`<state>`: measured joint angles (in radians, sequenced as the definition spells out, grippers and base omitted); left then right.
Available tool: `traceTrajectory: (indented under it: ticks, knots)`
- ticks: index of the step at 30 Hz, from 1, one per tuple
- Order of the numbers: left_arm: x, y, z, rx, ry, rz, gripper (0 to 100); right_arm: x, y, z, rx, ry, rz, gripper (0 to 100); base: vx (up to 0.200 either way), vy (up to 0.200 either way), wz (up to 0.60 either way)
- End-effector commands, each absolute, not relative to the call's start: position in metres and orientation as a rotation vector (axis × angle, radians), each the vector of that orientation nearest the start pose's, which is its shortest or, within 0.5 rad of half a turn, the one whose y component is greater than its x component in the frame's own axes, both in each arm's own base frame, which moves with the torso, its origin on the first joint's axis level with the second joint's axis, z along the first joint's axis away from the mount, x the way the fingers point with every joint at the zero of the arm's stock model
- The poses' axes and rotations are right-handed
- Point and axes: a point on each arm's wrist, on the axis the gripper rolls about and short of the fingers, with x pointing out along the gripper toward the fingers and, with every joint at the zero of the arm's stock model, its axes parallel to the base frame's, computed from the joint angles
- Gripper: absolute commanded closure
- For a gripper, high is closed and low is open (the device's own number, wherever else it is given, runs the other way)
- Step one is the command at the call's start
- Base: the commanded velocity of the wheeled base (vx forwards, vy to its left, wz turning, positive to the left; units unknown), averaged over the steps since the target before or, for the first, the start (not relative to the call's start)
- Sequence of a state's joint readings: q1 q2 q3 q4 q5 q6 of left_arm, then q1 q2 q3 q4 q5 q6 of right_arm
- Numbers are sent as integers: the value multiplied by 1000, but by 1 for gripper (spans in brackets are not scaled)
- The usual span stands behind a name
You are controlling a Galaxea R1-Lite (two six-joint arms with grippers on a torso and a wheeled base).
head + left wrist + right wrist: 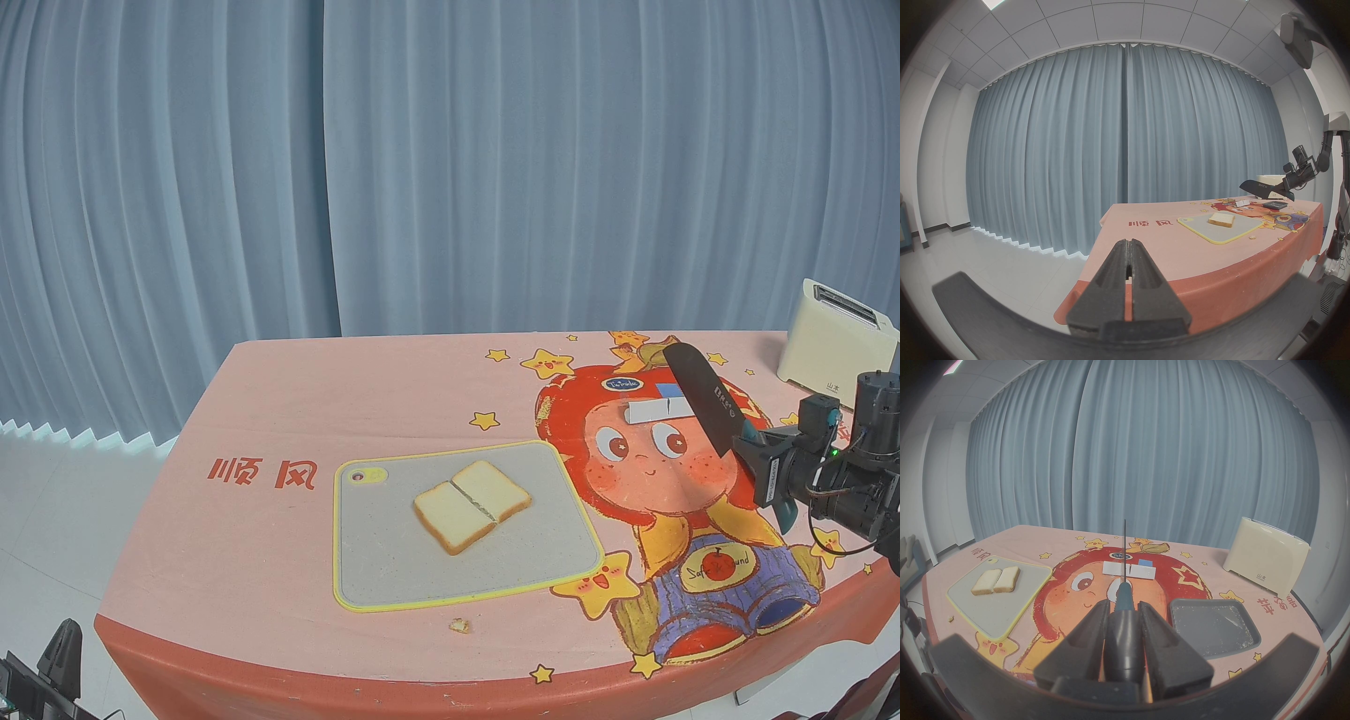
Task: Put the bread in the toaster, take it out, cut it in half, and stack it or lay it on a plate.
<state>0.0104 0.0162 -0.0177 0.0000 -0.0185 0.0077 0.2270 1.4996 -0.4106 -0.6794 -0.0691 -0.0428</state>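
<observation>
Two bread halves (472,503): pale, crusted, touching side by side on the grey yellow-rimmed cutting board (394,553), centre-left of the pink table (281,403).
One knife (705,398): black blade, teal handle, clamped in the right gripper (1124,617) above the table's right side (edge-on in its wrist view).
One cream toaster (834,347): far right corner.
One dark grey rectangular tray (1211,627): the right wrist view places it just nearer than the toaster.
Left gripper (1129,262): fingers pressed together, holding nothing, low off the near left corner.

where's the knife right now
In the head view the knife is on the robot's right, clamped in the right gripper above the table, between the cutting board and the toaster.
</observation>
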Motion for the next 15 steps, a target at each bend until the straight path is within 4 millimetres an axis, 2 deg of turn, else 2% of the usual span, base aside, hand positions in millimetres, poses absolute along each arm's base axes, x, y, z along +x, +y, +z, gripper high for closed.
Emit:
traceTrajectory:
  ticks: [1,15]
  knots:
    - [-23,-1,75,8,0,-8,100,216,49,140,-104,396,166,100,0,0,0]
    - [-23,-1,75,8,0,-8,100,217,48,136,-102,419,174,100,0,0,0]
